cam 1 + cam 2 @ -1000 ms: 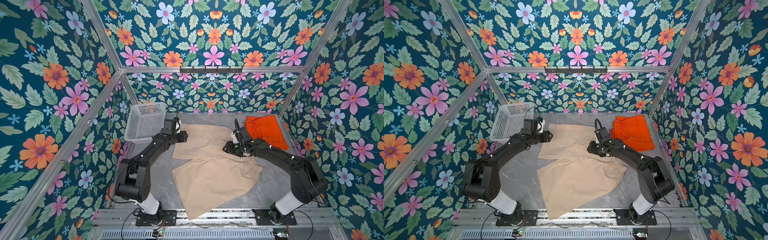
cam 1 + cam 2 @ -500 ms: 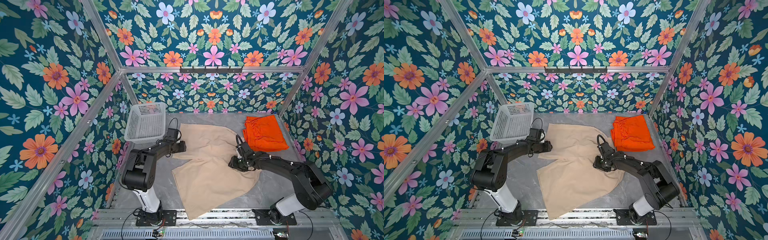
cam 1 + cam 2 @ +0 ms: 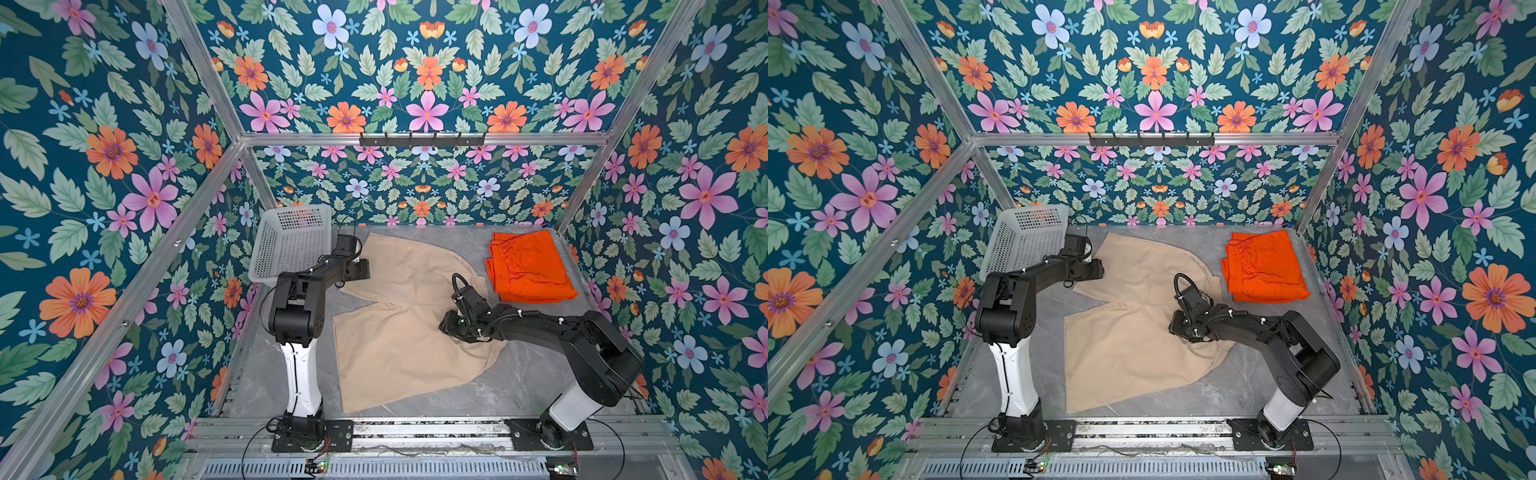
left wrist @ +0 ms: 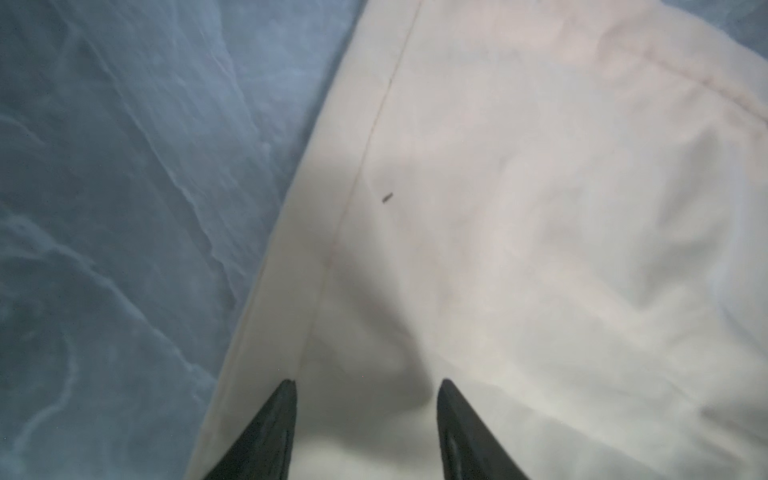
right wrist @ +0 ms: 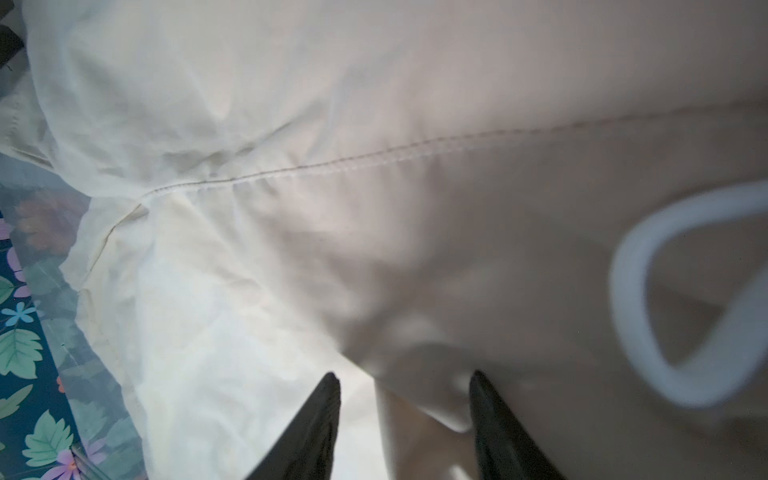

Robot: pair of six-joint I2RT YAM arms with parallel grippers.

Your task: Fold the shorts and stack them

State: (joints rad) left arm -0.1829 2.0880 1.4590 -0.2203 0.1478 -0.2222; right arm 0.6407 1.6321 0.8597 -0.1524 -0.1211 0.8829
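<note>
The right gripper (image 5: 403,378) has come nearer and slightly left, and is now pressing on the right waist edge of the beige shorts (image 3: 399,340). Its fingers are standing half parted astride a cloth ridge, seemingly smoothing rather than pinching. The left gripper (image 4: 365,384), likewise half parted and gripping nothing, is apparently anchoring the far-left leg hem. The orange shorts (image 3: 528,266) are lying folded at far right, awaiting the stack.

The beige shorts (image 3: 1133,340) lie spread on the table (image 3: 1246,386); orange shorts (image 3: 1264,266) lie folded far right; left gripper (image 3: 1096,267) and right gripper (image 3: 1177,327) sit over opposite beige edges; basket (image 3: 1025,243) sits far left.
</note>
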